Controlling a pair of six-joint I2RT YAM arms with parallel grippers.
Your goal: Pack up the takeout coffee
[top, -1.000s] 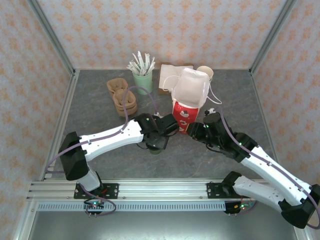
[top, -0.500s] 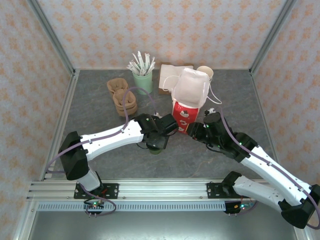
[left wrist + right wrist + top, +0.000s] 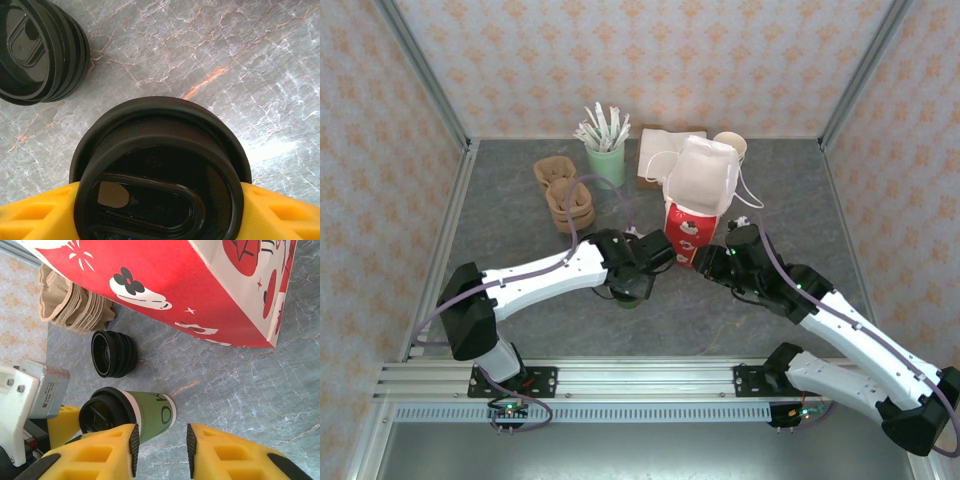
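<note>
Apparently only the grasp is done, as I judge it: my left gripper (image 3: 160, 212) pinches the takeout coffee (image 3: 160, 170) at its black lid, one yellow finger on each side. The cup is near the red paper bag (image 3: 200, 285) but not yet inside. What is left is to lift it and lower it into the bag. My right gripper (image 3: 161, 442) is spread a little, with nothing between its fingers. I cannot tell whether the cup base touches the table (image 3: 225, 60). From above, the left wrist covers nearly the whole cup.
</note>
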